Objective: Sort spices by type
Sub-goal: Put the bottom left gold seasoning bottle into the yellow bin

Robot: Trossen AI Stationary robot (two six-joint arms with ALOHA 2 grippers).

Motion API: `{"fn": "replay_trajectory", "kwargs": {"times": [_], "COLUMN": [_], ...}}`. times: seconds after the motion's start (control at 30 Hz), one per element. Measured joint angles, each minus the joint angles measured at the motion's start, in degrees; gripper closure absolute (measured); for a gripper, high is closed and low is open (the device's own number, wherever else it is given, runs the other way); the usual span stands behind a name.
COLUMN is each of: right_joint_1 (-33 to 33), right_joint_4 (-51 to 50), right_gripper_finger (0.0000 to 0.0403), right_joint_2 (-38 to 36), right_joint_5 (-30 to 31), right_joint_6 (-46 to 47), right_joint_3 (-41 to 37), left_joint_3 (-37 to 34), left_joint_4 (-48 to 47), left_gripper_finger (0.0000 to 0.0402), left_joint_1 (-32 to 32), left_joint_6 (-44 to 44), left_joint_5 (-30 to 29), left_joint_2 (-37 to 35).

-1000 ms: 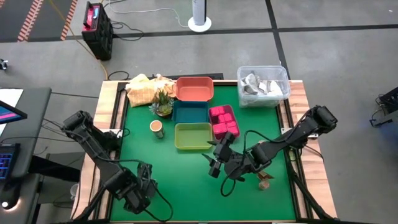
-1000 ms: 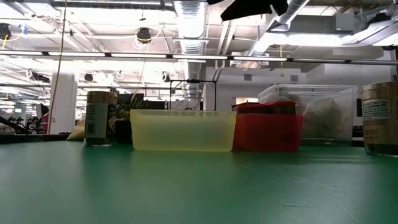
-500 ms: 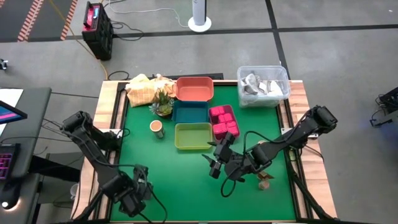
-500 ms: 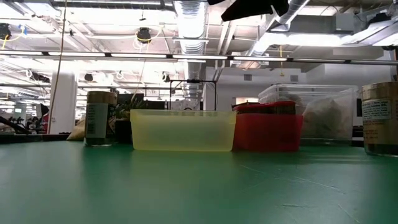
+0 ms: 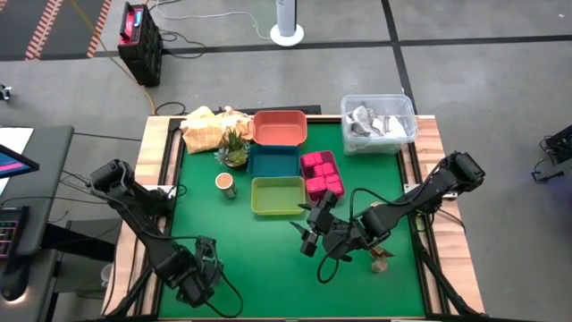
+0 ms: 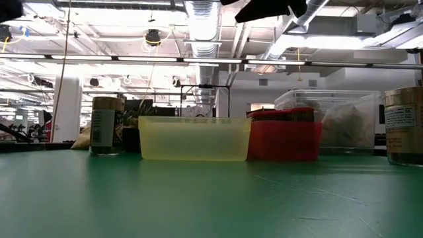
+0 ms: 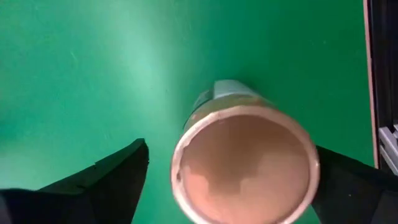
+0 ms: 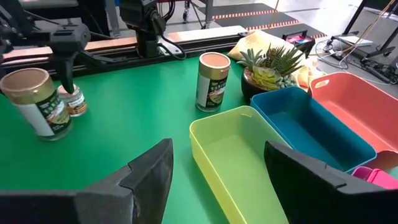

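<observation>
My left gripper (image 5: 198, 284) is at the table's near-left corner, open. Its fingers stand on either side of an upright tan-topped jar (image 7: 245, 165), which stands on the green table. My right gripper (image 5: 308, 234) hovers open, holding nothing, just near of the yellow-green tray (image 8: 242, 155). A second jar (image 5: 224, 183) stands left of that tray. The right wrist view shows another jar (image 8: 40, 102) on the table. Magenta blocks (image 5: 322, 174) lie in a red tray. Small brown lumps (image 5: 382, 259) lie beside the right arm. My left gripper comes at the jar from above with one finger on each side of it. Green table shows between one finger (image 7: 118, 174) and the jar. I cannot tell whether the other finger (image 7: 348, 180) touches it.
Salmon tray (image 5: 280, 127), teal tray (image 5: 273, 161) and the yellow-green tray run in a line from the far edge. A potted plant (image 5: 235, 148) and a tan bag (image 5: 210, 125) sit far left. A clear bin (image 5: 378, 123) is at the far-right corner. Open green surface lies between the grippers.
My left gripper has shifted slightly at the near-left corner, down toward the jar. Part of that arm now shows at the low view's top left corner. The right arm has kept still.
</observation>
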Motion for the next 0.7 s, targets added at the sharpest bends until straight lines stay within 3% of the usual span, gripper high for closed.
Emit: {"fn": "replay_trajectory", "kwargs": {"times": [0.27, 0.53, 0.7], "right_joint_1": [0.02, 0.12, 0.65], "right_joint_4": [-0.02, -0.15, -1.39], "right_gripper_finger": [0.0124, 0.0124, 0.0124], "right_joint_2": [0.00, 0.00, -0.01], "right_joint_5": [0.00, -0.05, -0.13], "right_joint_6": [0.00, 0.01, 0.21], "right_joint_3": [0.00, 0.04, 0.04], "left_joint_3": [-1.02, -0.64, 3.13], "left_joint_4": [0.85, 0.53, -0.36], "left_gripper_finger": [0.0131, 0.0134, 0.0134], "left_joint_1": [3.54, 9.17, 12.79], "left_joint_6": [2.98, 8.67, 14.24], "left_joint_5": [-1.76, -3.61, -3.75], "left_joint_2": [-0.09, -0.12, -0.09]}}
